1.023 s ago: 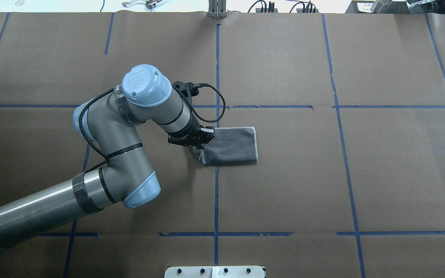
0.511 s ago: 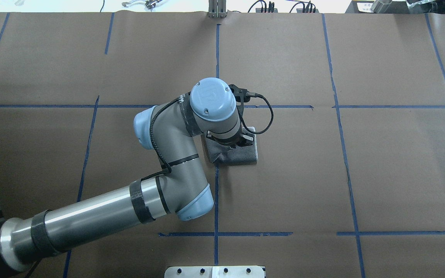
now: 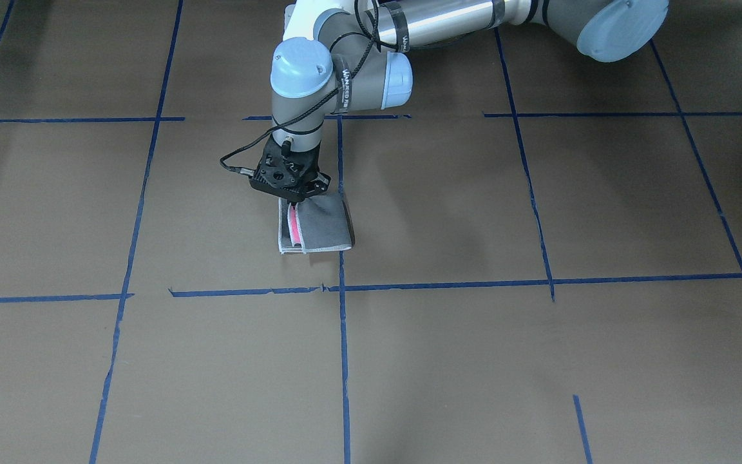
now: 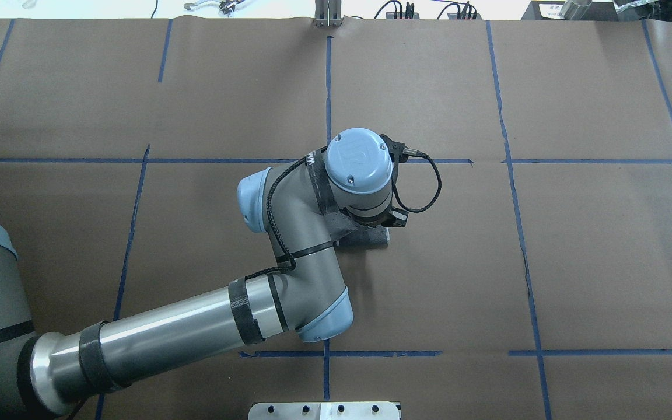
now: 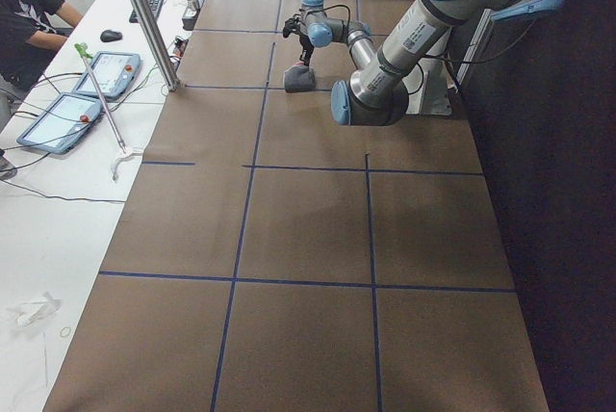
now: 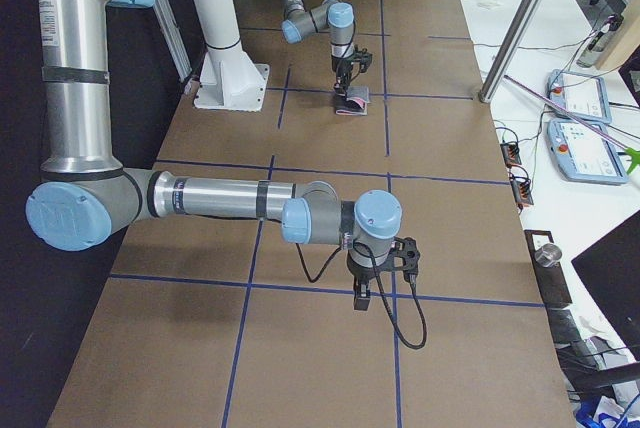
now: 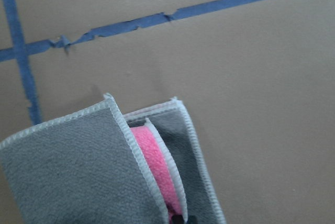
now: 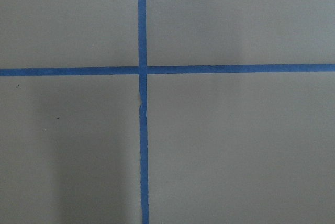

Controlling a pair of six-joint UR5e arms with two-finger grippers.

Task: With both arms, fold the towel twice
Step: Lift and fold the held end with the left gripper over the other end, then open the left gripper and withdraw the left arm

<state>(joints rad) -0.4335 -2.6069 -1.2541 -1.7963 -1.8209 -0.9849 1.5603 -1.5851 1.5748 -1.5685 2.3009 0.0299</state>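
Observation:
The towel (image 3: pixel 327 224) lies on the brown table, grey face up, folded over itself. A strip of its pink face (image 7: pixel 154 167) shows between the whitish-bordered layers (image 7: pixel 68 166). My left gripper (image 3: pixel 293 203) points down at the towel's back edge and is shut on the upper grey layer. In the overhead view the left wrist hides most of the towel (image 4: pixel 366 240). My right gripper (image 6: pixel 362 300) hovers over a blue tape crossing far from the towel. It shows only in the exterior right view, so I cannot tell if it is open or shut.
Blue tape lines (image 4: pixel 327 81) mark a grid on the brown paper. A white pedestal (image 6: pixel 230 83) stands at the robot's side. A metal plate (image 4: pixel 324 410) sits at the near edge. A metal pole (image 5: pixel 144 17), tablets (image 5: pixel 58 118) and a seated person (image 5: pixel 24 8) are beside the table.
My left arm has swung to the right over the towel, carrying the towel's left edge across toward its right edge. The towel's visible footprint has become narrower.

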